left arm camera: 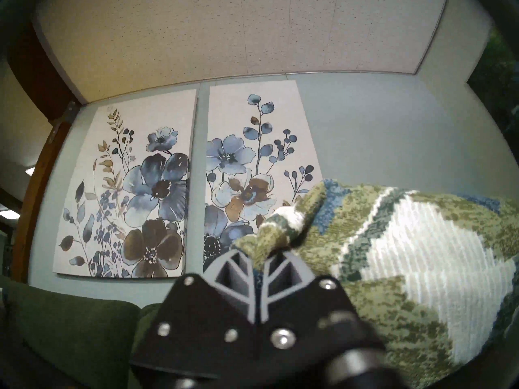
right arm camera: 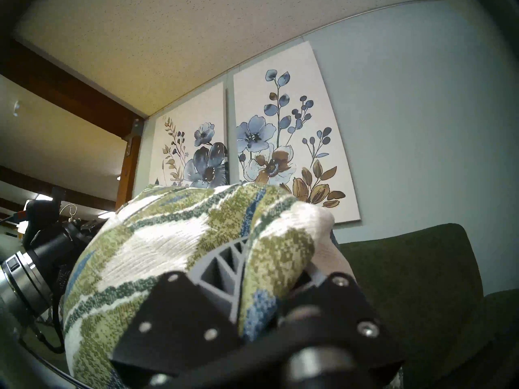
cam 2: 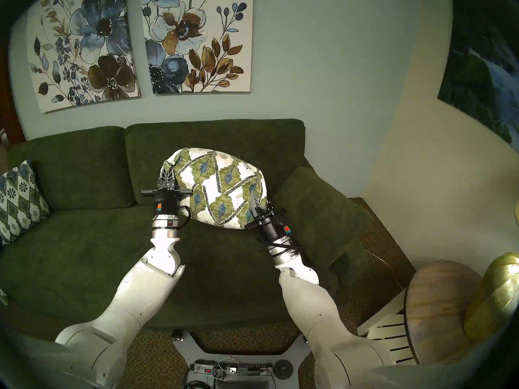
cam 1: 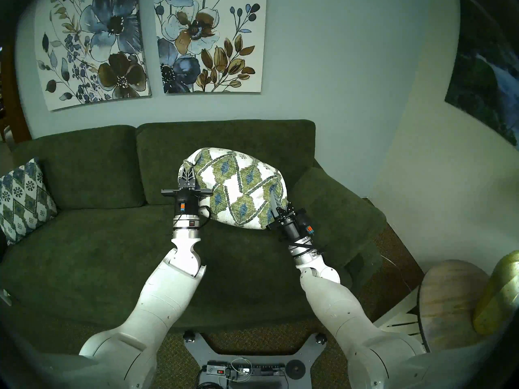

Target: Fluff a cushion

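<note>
Left hand (cam 1: 187, 174) and right hand (cam 1: 274, 201) are each pinching a corner of the cushion (cam 1: 236, 189), holding it above the sofa (cam 1: 98, 239)

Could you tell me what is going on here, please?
The robot holds a large cream cushion with green and blue zigzags above the dark green sofa. The left gripper pinches its upper left corner; the right gripper pinches fabric at its lower right edge. The cushion bulges between them, mid-fluff.

No text, label, brand or number can be read on anything in these four views.
</note>
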{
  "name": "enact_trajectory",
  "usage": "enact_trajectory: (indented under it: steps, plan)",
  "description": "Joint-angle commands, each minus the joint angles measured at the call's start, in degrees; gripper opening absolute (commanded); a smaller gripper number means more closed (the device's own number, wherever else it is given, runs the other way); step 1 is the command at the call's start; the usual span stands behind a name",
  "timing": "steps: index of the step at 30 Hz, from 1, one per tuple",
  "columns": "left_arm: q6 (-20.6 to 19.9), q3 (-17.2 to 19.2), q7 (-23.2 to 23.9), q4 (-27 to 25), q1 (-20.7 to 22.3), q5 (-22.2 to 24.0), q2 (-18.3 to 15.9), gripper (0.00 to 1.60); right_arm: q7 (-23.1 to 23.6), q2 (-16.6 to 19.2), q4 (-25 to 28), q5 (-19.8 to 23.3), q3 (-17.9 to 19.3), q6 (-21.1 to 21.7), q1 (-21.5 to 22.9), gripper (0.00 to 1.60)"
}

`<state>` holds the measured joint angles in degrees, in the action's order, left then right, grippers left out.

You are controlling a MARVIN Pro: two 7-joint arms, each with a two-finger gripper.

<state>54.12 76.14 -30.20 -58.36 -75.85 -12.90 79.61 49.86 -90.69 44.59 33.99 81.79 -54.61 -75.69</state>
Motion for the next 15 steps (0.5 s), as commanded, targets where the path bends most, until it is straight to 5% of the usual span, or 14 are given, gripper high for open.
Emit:
enact_trajectory:
  steps: [1, 15]
  plan:
    - [0.88, 0.36, -0.16, 3.08, -2.11, -1.44, -1.9, 0.0, 0.59, 1.15, -3.84, -0.95, -0.12, -0.39, -3.3, 0.0]
    - [0.21, -0.61, -0.44, 18.78, -11.55, -1.29, -0.52, 0.0, -0.73, 3.18, -15.47, -2.61, 0.33, -0.39, -7.93, 0.0]
